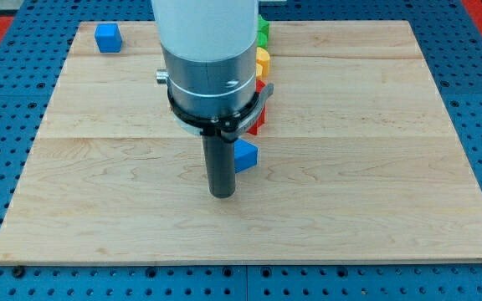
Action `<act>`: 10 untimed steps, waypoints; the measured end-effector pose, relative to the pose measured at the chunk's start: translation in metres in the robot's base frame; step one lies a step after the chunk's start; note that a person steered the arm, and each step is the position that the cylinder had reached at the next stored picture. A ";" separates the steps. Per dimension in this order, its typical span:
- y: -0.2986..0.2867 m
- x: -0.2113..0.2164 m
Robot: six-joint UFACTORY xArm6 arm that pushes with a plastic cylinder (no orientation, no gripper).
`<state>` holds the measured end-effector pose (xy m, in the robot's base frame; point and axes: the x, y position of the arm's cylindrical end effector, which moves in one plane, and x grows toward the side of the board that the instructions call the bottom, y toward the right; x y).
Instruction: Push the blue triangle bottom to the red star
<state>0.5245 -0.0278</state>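
The arm comes down from the view's top, its wide white and grey body hiding much of the middle of the wooden tabletop [375, 167]. My tip [223, 195] rests on the wood a little below the view's centre, at the end of the straight dark rod. There are no jaws on this arm, only the rod, so nothing is held. The blue triangle [246, 155] lies just to the view's right of the rod, a little above my tip, and seems to touch the rod's side, though I cannot tell for sure. Just above the blue triangle, partly hidden behind the arm's collar, a red block [259, 119] shows; its shape cannot be made out fully. Above that, a yellow block [263, 60] peeks out from behind the arm, and higher up a green block [264, 29] sits near the tabletop's upper edge; both are mostly hidden and their shapes are unclear. A blue cube [107, 38] stands well apart from the rest, in the corner at the view's top left.
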 end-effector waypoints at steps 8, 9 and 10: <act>0.020 -0.040; 0.020 -0.045; 0.020 -0.049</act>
